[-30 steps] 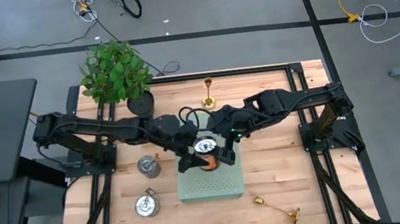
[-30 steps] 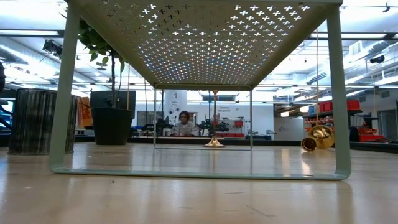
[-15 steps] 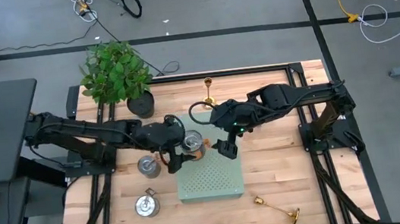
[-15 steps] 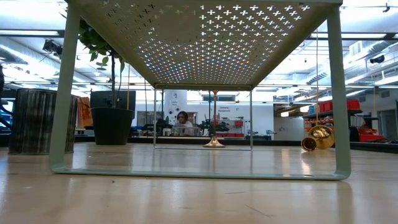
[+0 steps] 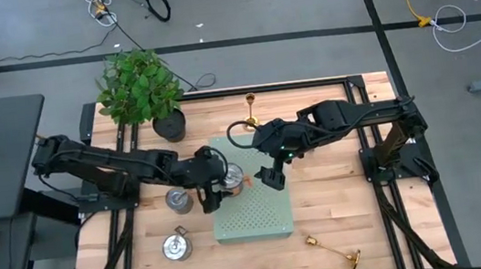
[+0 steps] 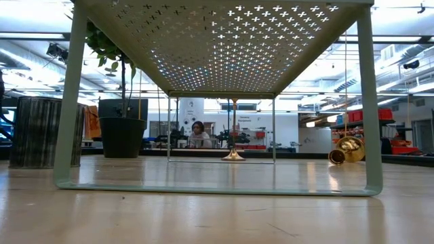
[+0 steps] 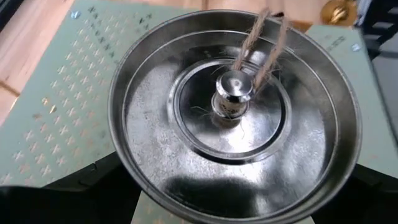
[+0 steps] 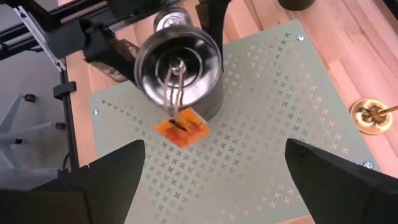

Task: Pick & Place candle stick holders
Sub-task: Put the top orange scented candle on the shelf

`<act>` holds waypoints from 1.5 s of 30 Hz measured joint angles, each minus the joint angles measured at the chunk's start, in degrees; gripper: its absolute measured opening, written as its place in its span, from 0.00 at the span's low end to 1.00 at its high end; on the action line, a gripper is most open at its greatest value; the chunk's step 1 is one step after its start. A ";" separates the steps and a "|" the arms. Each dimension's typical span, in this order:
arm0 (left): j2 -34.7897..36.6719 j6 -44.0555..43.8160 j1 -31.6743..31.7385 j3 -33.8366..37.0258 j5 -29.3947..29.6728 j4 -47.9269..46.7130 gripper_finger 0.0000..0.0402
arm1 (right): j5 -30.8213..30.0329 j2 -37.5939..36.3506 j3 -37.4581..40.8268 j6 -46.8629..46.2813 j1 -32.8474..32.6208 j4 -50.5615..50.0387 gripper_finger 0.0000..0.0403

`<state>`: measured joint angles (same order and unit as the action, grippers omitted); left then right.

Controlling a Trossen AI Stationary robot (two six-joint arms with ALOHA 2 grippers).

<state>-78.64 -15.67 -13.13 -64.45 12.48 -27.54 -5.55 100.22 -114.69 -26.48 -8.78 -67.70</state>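
Candle stick holders are waiting untouched at both ends of the worktop [image 5: 340, 196]: one is lying on its side [image 5: 333, 252] by the near right corner, well apart from both arms. Mid-worktop, over a pale green perforated stand [image 5: 260, 219], the left hand [image 5: 219, 185] is gripping a silver lidded tin [image 8: 180, 68] by its sides at the middle of the stand's left side, a twine loop and orange tag [image 8: 182, 127] trailing off it. Just beside it, the right hand [image 5: 271, 178] is hovering with fingers [image 8: 112, 174] spread wide, holding nothing. The likely risks: the tin is sitting near the stand's edge and could tip off on release, and the two hands are working close enough to collide. Farthest off, a second holder [image 5: 251, 113] is standing upright at the far edge.
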 joint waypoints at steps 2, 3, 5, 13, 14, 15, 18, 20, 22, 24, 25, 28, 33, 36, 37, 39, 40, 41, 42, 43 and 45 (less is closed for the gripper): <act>-0.37 -0.19 0.00 0.00 0.06 0.04 0.90 | 0.00 -0.02 -0.02 0.00 -0.01 0.17 0.96; -0.43 -0.21 0.00 0.00 0.31 -0.20 0.90 | 0.00 -0.02 -0.02 0.00 -0.02 0.18 0.96; -0.75 -0.93 0.00 0.00 0.48 0.04 0.90 | 0.00 -0.02 -0.02 0.00 -0.02 0.43 0.96; -1.31 -2.79 0.00 0.00 0.43 -1.05 0.95 | 0.00 -0.02 -0.02 0.00 -0.02 0.45 0.96; -1.31 -2.81 0.00 0.00 0.53 -0.97 0.92 | 0.00 -0.02 -0.02 0.02 -0.02 0.44 0.96; -1.31 -2.85 0.00 0.00 0.49 -0.86 0.90 | 0.00 -0.02 -0.02 0.02 -0.02 0.43 0.96; -1.31 -3.46 0.02 0.00 0.39 -0.42 0.90 | 0.00 -0.02 -0.02 0.01 -0.02 0.42 0.96; -1.31 -3.48 0.00 0.00 0.38 -0.31 0.91 | -0.02 -0.02 -0.02 0.02 -0.02 0.43 0.96; -1.31 -3.52 0.02 0.00 0.35 -0.36 0.95 | 0.00 -0.02 -0.02 0.02 -0.02 0.43 0.96; -1.31 -2.94 0.00 0.00 0.36 -0.34 0.96 | 0.00 -0.02 -0.02 0.01 -0.02 0.41 0.96; -1.31 -2.92 0.02 0.00 0.36 -0.34 0.94 | 0.00 -0.03 -0.02 0.02 -0.02 0.42 0.96; -1.31 -2.78 0.04 0.00 0.36 -0.34 0.91 | 0.00 -0.02 -0.02 0.02 -0.02 0.41 0.96; -1.31 -3.10 0.04 0.00 0.36 -0.34 0.96 | -0.01 -0.02 -0.02 0.02 -0.02 0.41 0.96; -1.31 -3.18 0.04 0.00 0.40 -0.14 0.97 | -0.02 -0.03 -0.02 0.02 -0.02 0.41 0.96; -1.31 -3.24 0.04 0.00 0.50 -0.12 0.96 | 0.00 -0.02 -0.02 0.02 -0.02 0.41 0.96; -1.31 -3.82 0.00 0.00 0.85 -0.12 0.96 | -0.01 -0.03 -0.02 0.02 -0.02 0.41 0.96; -1.31 -4.17 0.02 0.00 0.90 -0.12 0.96 | -0.02 -0.02 -0.02 0.02 -0.02 0.41 0.96; -1.31 -4.52 0.02 0.00 0.94 -0.12 0.97 | -0.01 -0.03 -0.02 0.02 -0.02 0.41 0.96; -1.31 -4.59 0.04 0.00 1.03 -0.13 0.98 | 0.00 -0.03 -0.02 0.03 -0.02 0.41 0.96; -1.31 -4.63 0.04 0.00 1.25 -0.12 0.98 | 0.00 -0.04 -0.02 0.02 -0.02 0.40 0.96; -1.31 -4.69 0.04 0.00 1.26 -0.12 0.98 | -0.02 -0.02 -0.02 0.02 -0.02 0.41 0.96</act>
<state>-79.94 -20.36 -13.08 -64.45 13.74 -27.66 -5.56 100.20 -114.72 -26.46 -8.80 -67.29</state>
